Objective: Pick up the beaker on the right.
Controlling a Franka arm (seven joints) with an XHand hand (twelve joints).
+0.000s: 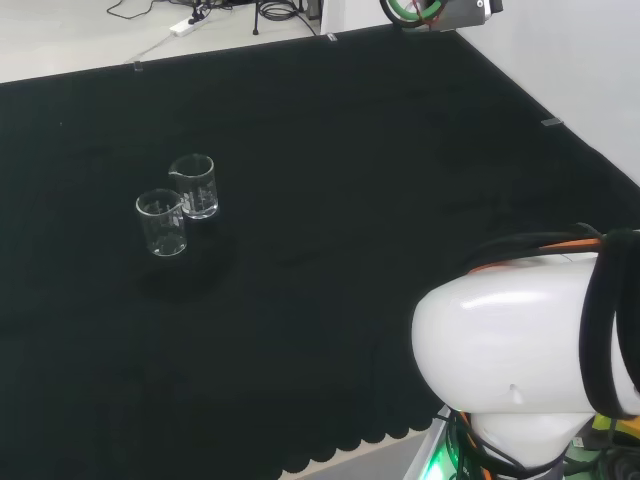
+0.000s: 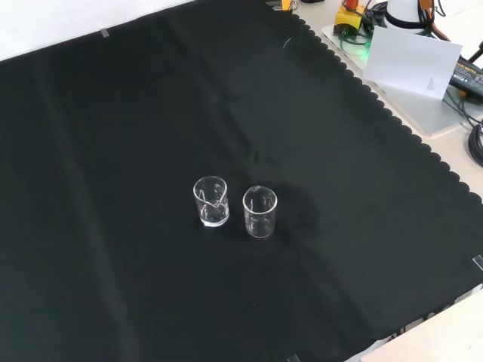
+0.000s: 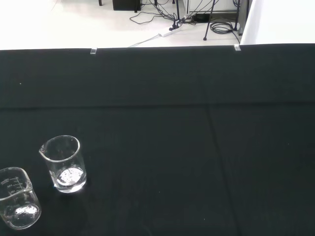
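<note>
A desk (image 1: 330, 150) draped in black cloth, its right edge scalloped in the front view, with pale floor and loose cables beyond the far edge in the head view. Two clear glass beakers stand upright and close together, apart or barely so, well away from the arm's white link (image 1: 510, 350) at the head view's lower right.

In the head view the right-hand beaker (image 1: 194, 185) has a pouring spout and stands slightly farther off; the left-hand beaker (image 1: 162, 222) stands nearer the camera. In the front view the order reverses: the spouted vessel (image 2: 210, 201) lies to the left and its neighbour (image 2: 259, 212) to the right. The wrist view shows the spouted one (image 3: 64, 163) just beside the other (image 3: 15, 205). Both appear empty.

The state of the hand cannot be told from these pictures. The task appears not yet begun, with the whole approach still to be made.

Likely hazards, as a judgement:
- Wrong vessel chosen, because "right" changes with the viewpoint.
- The neighbour knocked over or pushed aside, because the gap between the two leaves little room for fingers to pass.
- A missed or off-centre grasp, because clear glass on black cloth gives faint edges.
- The target tipped by contact at the rim or spout during descent.
</note>
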